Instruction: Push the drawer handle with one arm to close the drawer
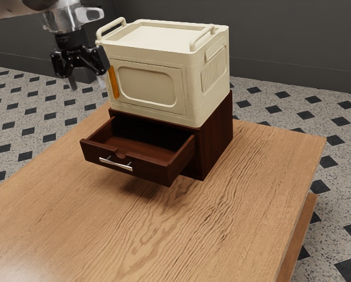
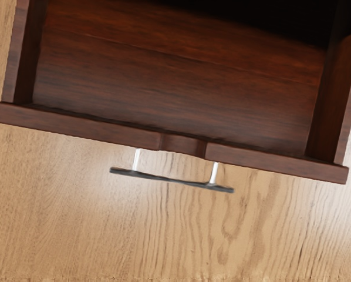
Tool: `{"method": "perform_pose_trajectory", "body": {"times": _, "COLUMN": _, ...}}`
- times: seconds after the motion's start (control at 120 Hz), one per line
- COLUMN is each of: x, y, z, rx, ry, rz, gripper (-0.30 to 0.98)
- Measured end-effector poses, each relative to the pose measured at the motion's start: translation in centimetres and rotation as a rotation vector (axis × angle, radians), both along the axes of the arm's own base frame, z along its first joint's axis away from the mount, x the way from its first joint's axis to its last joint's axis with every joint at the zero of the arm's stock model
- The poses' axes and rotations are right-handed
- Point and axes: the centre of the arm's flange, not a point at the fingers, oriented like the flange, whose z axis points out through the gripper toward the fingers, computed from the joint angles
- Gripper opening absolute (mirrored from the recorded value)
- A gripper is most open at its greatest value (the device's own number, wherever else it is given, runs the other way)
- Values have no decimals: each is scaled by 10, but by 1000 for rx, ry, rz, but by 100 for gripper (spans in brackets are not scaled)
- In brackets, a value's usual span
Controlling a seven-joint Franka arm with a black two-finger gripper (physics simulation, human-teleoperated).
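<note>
High above the drawer's near-left side in the exterior view, my gripper points down with its two fingers apart and nothing between them. The dark red-brown drawer is pulled well out of its cabinet, and its inside looks bare. A slim silver handle is fixed to the drawer's front, below and apart from the gripper. From above, the wrist view has the drawer's front board and the handle, a bar on two short posts.
A cream box with raised rails and an orange strip on its front sits on top of the cabinet, close beside my gripper. The wooden table extends in front of the drawer and toward the exterior view's right.
</note>
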Motion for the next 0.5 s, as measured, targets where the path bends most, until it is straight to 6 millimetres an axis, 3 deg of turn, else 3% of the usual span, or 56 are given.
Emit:
{"method": "perform_pose_trajectory", "body": {"times": 0.083, "x": -22, "y": 7, "z": -5, "rx": 12, "ry": 15, "rz": 11, "gripper": 68}}
{"method": "perform_pose_trajectory", "body": {"times": 0.117, "x": -42, "y": 8, "z": -7, "rx": 10, "ry": 18, "rz": 12, "gripper": 69}}
{"method": "perform_pose_trajectory", "body": {"times": 0.175, "x": -94, "y": 2, "z": -24, "rx": 14, "ry": 31, "rz": 2, "gripper": 69}}
{"method": "perform_pose_trajectory", "body": {"times": 0.267, "x": -183, "y": -41, "z": -60, "rx": 42, "ry": 28, "rz": -73, "gripper": 68}}
{"method": "perform_pose_trajectory", "body": {"times": 0.308, "x": -208, "y": -46, "z": -83, "rx": 49, "ry": 34, "rz": -75, "gripper": 67}}
{"method": "perform_pose_trajectory", "body": {"times": 0.392, "x": -211, "y": -26, "z": -142, "rx": 27, "ry": 113, "rz": -24, "gripper": 59}}
{"method": "perform_pose_trajectory", "body": {"times": 0.5, "x": -193, "y": -21, "z": -189, "rx": 32, "ry": 166, "rz": 3, "gripper": 48}}
